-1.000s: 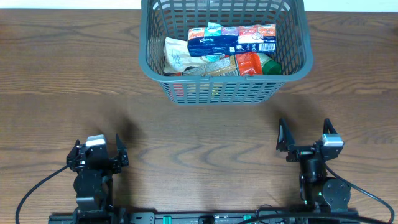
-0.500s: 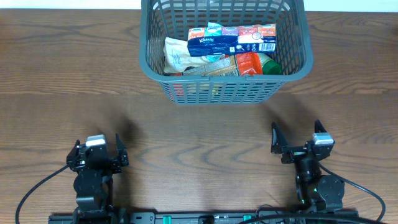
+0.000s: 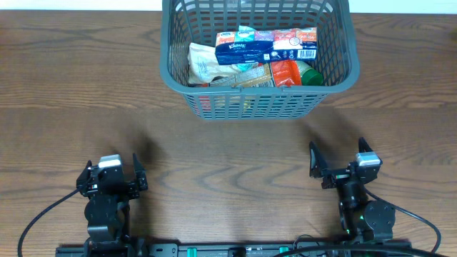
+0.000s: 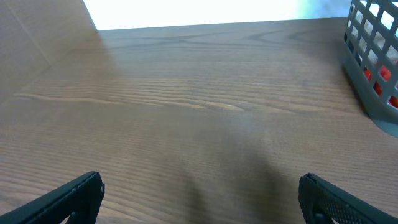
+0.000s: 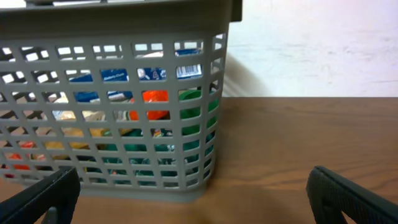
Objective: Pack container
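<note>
The dark grey slotted container (image 3: 168,50) stands at the far middle of the wooden table. It holds several packets, among them a blue tissue pack (image 3: 241,47), a white packet (image 3: 203,63) and an orange and green packet (image 3: 293,71). My left gripper (image 3: 113,171) is open and empty near the front left edge. My right gripper (image 3: 338,161) is open and empty at the front right, short of the container. The right wrist view shows the container's lattice wall (image 5: 112,106) close ahead between the fingers (image 5: 193,199). The left wrist view shows its corner (image 4: 373,62) at the far right, with the open fingers (image 4: 200,194) low.
The brown wooden table (image 3: 71,107) runs across the whole view. A pale wall (image 5: 311,50) lies behind the table. Cables loop beside both arm bases at the front edge.
My right gripper has shifted slightly left and turned a little toward the container. The left arm and the container's contents have not moved.
</note>
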Controlling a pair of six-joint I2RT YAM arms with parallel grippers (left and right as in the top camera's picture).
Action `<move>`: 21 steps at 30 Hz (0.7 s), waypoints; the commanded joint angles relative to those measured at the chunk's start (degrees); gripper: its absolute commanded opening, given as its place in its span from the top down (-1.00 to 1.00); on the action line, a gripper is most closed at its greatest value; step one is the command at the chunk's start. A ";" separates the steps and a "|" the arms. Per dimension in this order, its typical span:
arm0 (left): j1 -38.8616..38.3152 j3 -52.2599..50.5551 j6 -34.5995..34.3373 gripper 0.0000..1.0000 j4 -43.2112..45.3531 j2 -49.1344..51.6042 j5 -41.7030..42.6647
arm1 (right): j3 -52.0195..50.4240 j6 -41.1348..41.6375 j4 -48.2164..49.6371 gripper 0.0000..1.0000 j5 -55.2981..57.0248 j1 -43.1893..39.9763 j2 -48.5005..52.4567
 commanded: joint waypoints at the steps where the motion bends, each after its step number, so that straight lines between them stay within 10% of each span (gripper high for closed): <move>1: -0.24 -1.16 0.98 -0.97 -0.26 -0.39 -0.24 | -1.92 -0.87 0.39 -0.99 -1.73 0.28 -0.52; 21: -0.24 -1.16 0.98 -0.97 -0.26 -0.42 -0.24 | -2.73 -6.86 0.50 -0.99 -1.86 0.28 -0.52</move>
